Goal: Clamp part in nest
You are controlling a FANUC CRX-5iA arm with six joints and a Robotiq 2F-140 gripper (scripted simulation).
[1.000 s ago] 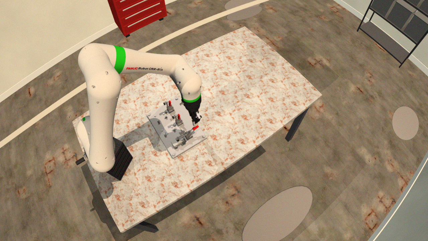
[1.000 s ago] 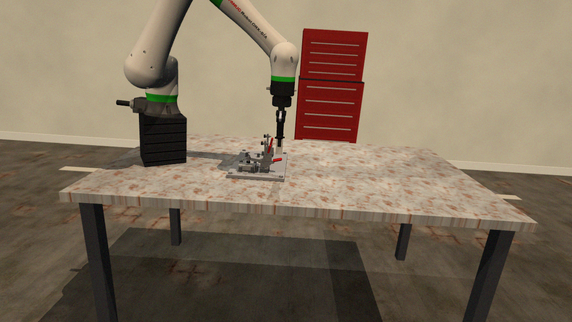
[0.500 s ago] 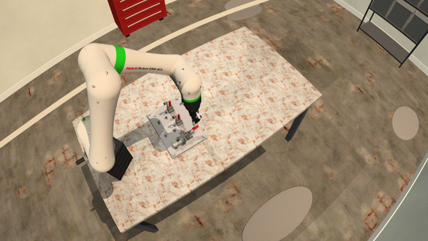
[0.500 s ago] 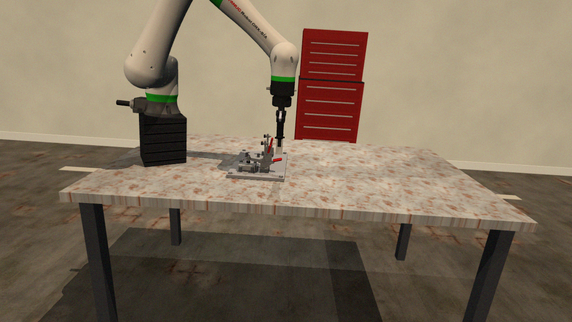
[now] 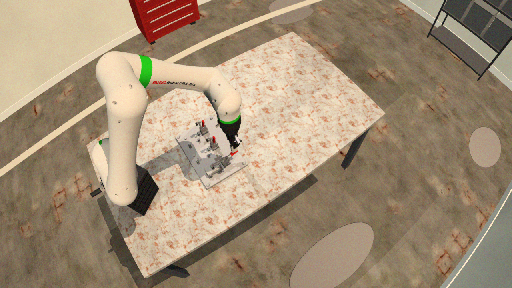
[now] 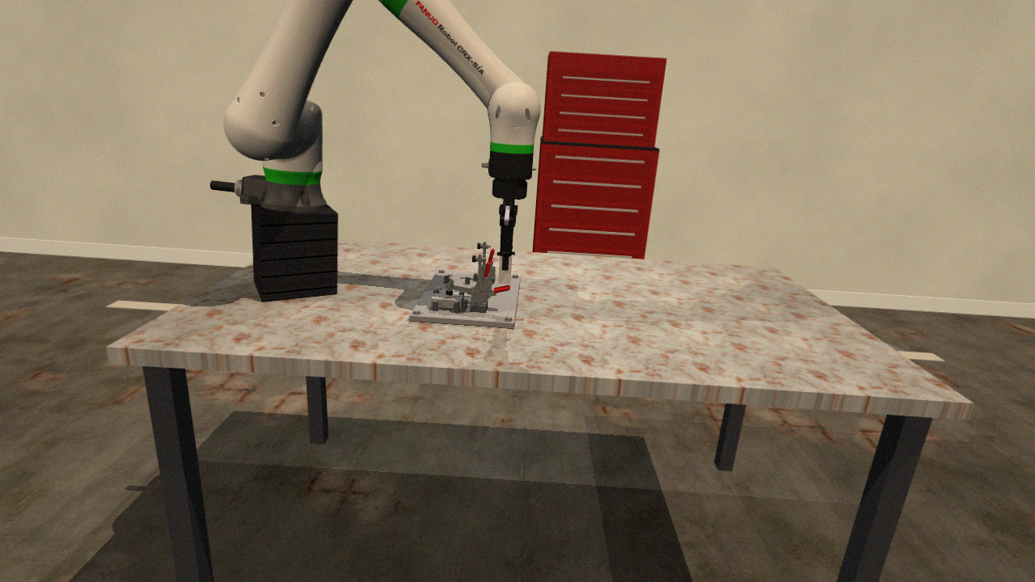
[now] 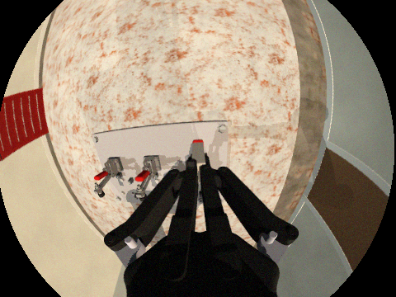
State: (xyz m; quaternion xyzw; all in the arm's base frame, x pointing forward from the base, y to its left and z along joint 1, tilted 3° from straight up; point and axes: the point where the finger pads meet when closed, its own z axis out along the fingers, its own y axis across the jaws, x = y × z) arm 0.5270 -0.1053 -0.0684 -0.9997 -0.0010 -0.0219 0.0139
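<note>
The grey fixture plate [image 5: 205,181] [image 6: 499,318] [image 7: 165,140] lies on the table and carries three nests, each with a red-handled toggle clamp. The two far clamps' handles [image 5: 202,123] [image 5: 213,139] [image 6: 489,262] stand up. The near clamp's handle [image 5: 233,154] [image 6: 500,288] [image 7: 195,141] lies low and points out over the plate's edge, and its bar rests on a grey part [image 5: 214,172] [image 6: 448,301] in that nest. My gripper [image 5: 234,146] [image 6: 505,255] [image 7: 198,150] is shut and empty. It points down just above that low handle, and I cannot tell whether it touches it.
The robot's black pedestal [image 5: 145,189] [image 6: 294,249] stands on the table's corner to the left of the fixture. A red drawer cabinet [image 5: 164,14] [image 6: 599,155] stands by the wall and a black shelf rack [image 5: 472,32] stands off the table.
</note>
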